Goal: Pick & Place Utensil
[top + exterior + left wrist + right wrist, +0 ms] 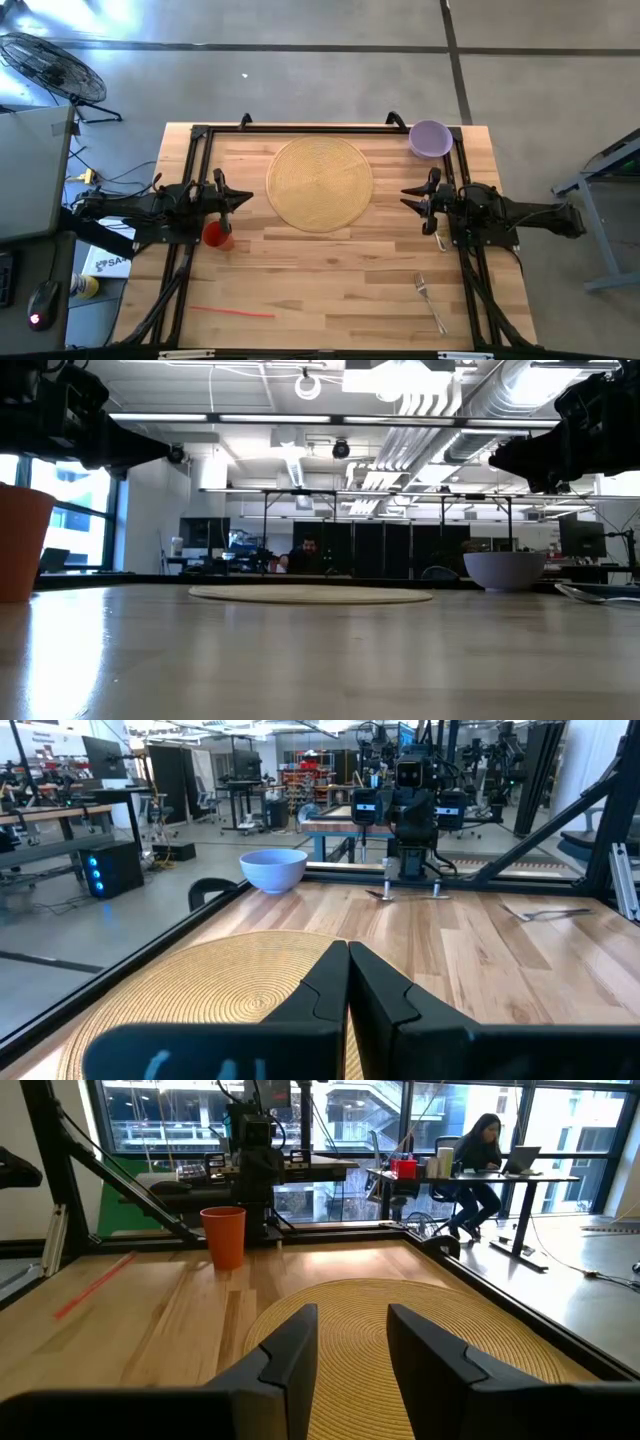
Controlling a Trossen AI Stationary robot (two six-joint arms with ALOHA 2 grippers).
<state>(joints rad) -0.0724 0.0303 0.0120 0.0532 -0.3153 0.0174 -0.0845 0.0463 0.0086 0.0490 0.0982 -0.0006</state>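
A silver fork [430,298] lies flat on the table near its near right corner, also visible in the left wrist view as the fork [545,912]. My left gripper [245,198] hovers shut at the left of a round woven placemat [320,183]; its fingers [330,985] meet just short of the mat's edge. My right gripper [408,196] hovers open at the mat's right side, with a gap between its fingers [290,1345]. Neither gripper touches anything.
A purple bowl [430,138] stands at the far right corner. An orange cup [217,236] stands by the left arm, and a red straw [232,311] lies near the near edge. A black frame [200,135] borders the tabletop. A person [480,1155] sits at a desk beyond the table.
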